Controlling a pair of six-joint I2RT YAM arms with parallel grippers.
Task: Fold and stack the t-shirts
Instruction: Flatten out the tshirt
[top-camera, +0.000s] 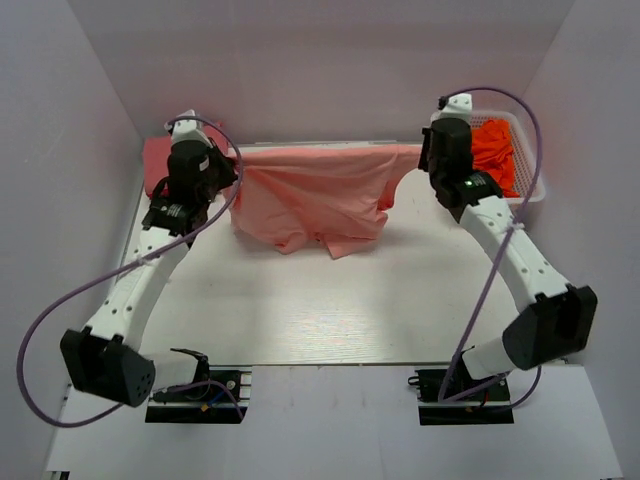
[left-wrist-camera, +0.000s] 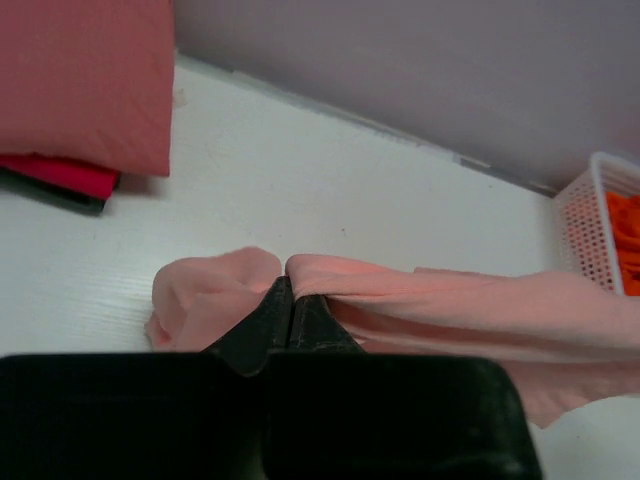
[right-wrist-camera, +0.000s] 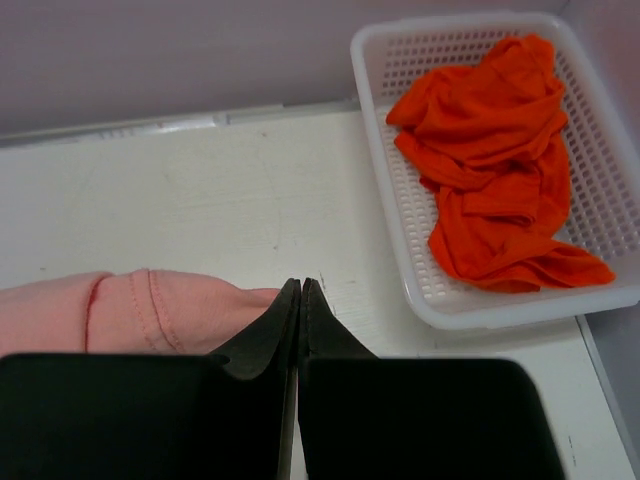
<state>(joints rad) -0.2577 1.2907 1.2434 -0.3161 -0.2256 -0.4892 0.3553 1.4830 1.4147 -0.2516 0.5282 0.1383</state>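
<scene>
A salmon pink t-shirt (top-camera: 315, 195) hangs stretched between my two grippers at the back of the table, its lower part drooping onto the tabletop. My left gripper (top-camera: 235, 160) is shut on its left end; in the left wrist view the cloth (left-wrist-camera: 450, 295) bunches on both sides of the closed gripper (left-wrist-camera: 290, 285). My right gripper (top-camera: 424, 158) is shut on its right end; in the right wrist view the hemmed cloth (right-wrist-camera: 130, 310) lies left of the closed gripper (right-wrist-camera: 301, 285). A folded rose pink t-shirt (top-camera: 155, 165) lies at the back left and shows in the left wrist view (left-wrist-camera: 85, 80).
A white mesh basket (top-camera: 530, 195) stands at the back right, holding crumpled orange clothes (top-camera: 495, 155); its rim (right-wrist-camera: 480, 310) and the orange clothes (right-wrist-camera: 490, 150) show in the right wrist view. Pale walls enclose the back and both sides of the table.
</scene>
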